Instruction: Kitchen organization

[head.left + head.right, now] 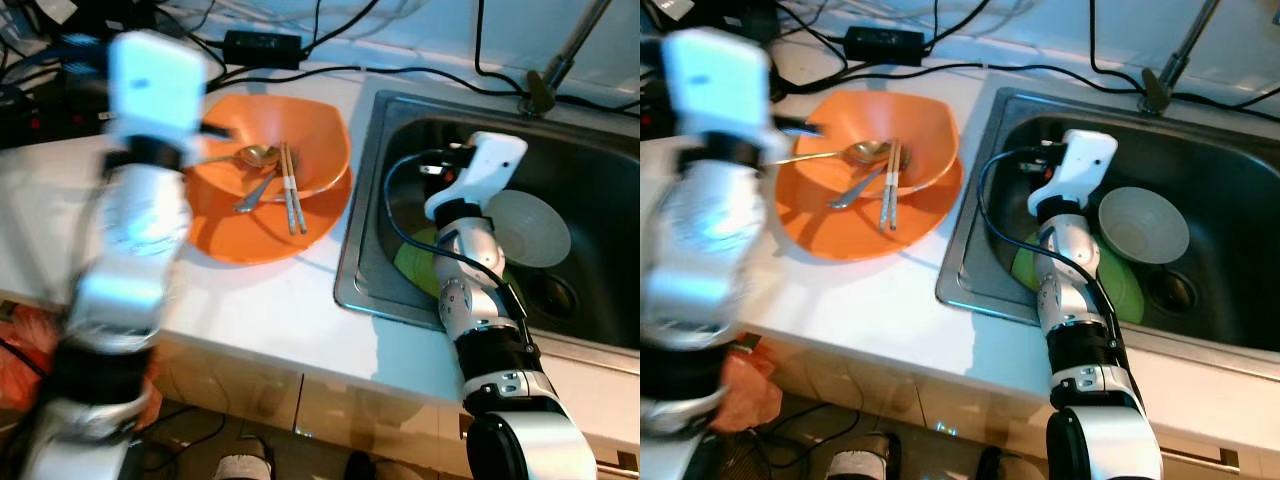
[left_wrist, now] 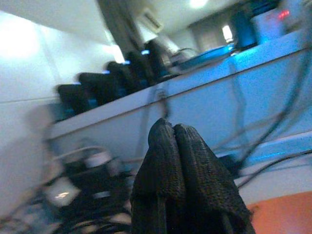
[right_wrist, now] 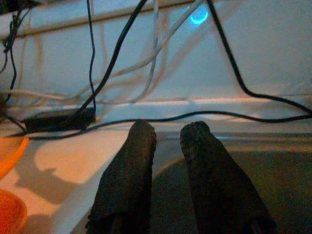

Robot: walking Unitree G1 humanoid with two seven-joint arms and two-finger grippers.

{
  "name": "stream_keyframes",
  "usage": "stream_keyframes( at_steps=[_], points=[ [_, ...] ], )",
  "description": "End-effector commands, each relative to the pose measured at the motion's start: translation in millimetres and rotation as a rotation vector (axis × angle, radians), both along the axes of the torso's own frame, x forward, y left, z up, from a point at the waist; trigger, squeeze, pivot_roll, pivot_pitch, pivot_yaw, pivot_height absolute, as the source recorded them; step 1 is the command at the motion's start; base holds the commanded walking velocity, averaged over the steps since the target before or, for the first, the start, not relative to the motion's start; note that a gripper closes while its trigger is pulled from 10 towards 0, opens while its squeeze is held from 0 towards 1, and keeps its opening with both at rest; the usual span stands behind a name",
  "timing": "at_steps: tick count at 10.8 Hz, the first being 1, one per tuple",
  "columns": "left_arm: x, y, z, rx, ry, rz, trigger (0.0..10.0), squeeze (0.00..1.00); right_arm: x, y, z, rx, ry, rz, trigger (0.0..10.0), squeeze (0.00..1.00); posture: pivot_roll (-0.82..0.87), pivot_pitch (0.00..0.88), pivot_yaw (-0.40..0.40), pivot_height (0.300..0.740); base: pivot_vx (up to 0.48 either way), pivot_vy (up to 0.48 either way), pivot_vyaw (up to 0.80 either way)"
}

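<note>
You have open bench (image 1: 270,300) in front of the orange plate (image 1: 240,240) | bowl (image 1: 300,140) holds spoon (image 1: 255,155) and chopsticks (image 1: 291,190) | cables (image 1: 300,70) crowd the back | sink (image 1: 370,270) carries a white bowl (image 1: 535,230) and green plate (image 1: 1125,290).

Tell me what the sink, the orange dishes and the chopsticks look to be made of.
Sink basin: brushed stainless steel, judging by its grey sheen and dull reflections.
Orange bowl on the orange plate: probably plastic or melamine, with uniform colour and a smooth, faintly glossy surface; glazed ceramic is possible.
Pair of chopsticks: likely wood or bamboo, brown and matte with paler bands.
</note>
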State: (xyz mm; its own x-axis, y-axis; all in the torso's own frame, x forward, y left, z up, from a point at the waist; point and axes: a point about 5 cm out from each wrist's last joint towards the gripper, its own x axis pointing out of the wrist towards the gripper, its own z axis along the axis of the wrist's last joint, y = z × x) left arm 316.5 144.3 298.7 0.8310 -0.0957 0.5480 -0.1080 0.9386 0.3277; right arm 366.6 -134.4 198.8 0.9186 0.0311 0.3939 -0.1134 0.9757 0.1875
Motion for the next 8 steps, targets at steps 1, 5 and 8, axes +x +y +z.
stream_keyframes(
  at_steps=[1, 5, 8],
  points=[
    [4.3, -12.1, 0, -0.029, -0.004, -0.088, 10.0, 0.0, -4.6, -7.2, -12, 0.029, 0.023, -0.028, 10.0, 0.0, 0.28, 0.116, -0.006, 0.74, 0.0, 0.0, 0.0],
    [20.3, -25.6, -13, -0.223, 0.036, -0.267, 10.0, 0.0, -8.0, -12.7, -2, 0.041, -0.044, -0.052, 10.0, 0.0, 0.25, 0.099, -0.001, 0.74, 0.0, 0.0, 0.0],
    [28.2, -24.7, -28, -0.271, 0.063, -0.276, 10.0, 0.0, -9.8, -17.1, 8, 0.044, -0.097, -0.072, 10.0, 0.0, 0.23, 0.088, 0.007, 0.74, 0.0, 0.0, 0.0]
  ],
)
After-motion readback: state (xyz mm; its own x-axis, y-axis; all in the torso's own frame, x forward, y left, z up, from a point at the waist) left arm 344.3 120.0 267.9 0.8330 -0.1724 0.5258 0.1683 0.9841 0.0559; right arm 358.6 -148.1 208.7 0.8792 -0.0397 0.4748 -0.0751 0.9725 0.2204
